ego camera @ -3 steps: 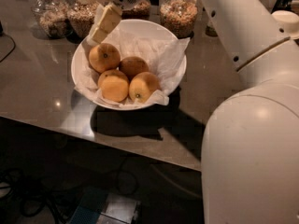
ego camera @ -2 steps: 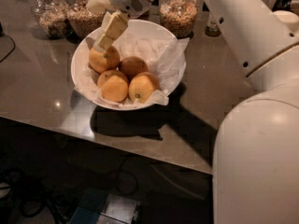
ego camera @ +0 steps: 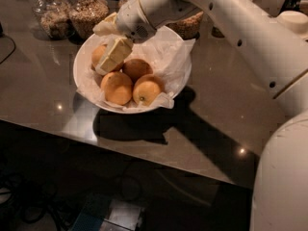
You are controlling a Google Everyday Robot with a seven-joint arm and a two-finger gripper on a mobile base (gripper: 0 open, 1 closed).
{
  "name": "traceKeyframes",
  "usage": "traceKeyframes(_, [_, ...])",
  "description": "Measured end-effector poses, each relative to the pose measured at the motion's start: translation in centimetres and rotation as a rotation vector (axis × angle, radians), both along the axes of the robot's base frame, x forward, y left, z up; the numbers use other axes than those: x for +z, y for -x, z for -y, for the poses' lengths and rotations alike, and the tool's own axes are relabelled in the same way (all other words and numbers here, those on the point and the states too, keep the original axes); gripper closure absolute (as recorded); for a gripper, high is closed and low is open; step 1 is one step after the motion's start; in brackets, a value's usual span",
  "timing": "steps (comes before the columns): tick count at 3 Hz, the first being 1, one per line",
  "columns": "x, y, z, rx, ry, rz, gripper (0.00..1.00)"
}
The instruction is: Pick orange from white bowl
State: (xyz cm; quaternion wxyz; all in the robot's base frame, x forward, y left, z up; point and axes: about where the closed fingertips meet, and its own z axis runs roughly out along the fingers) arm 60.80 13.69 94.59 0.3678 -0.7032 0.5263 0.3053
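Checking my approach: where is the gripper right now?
In the camera view, the gripper is low over the rear-left orange in the white bowl, just in front of the glass jars.

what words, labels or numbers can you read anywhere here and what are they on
No text can be read anywhere in this view.
glass jars: no label shows.
white bowl and its paper lining: no print shows.
arm and gripper, which is down in the bowl over the back-left orange: no markings show.
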Motion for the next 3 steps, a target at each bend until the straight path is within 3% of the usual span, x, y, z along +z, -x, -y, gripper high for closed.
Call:
traceKeyframes(1, [-0.2, 0.3, -0.9, -0.002, -0.033, -0.002, 0.24])
traceKeyframes(2, [0.8, -0.6, -1.2, -0.028, -0.066, 0.029, 0.22])
traceKeyframes(3, [1.4, -1.6, -0.8, -0.086, -0.088, 0.027, 0.09])
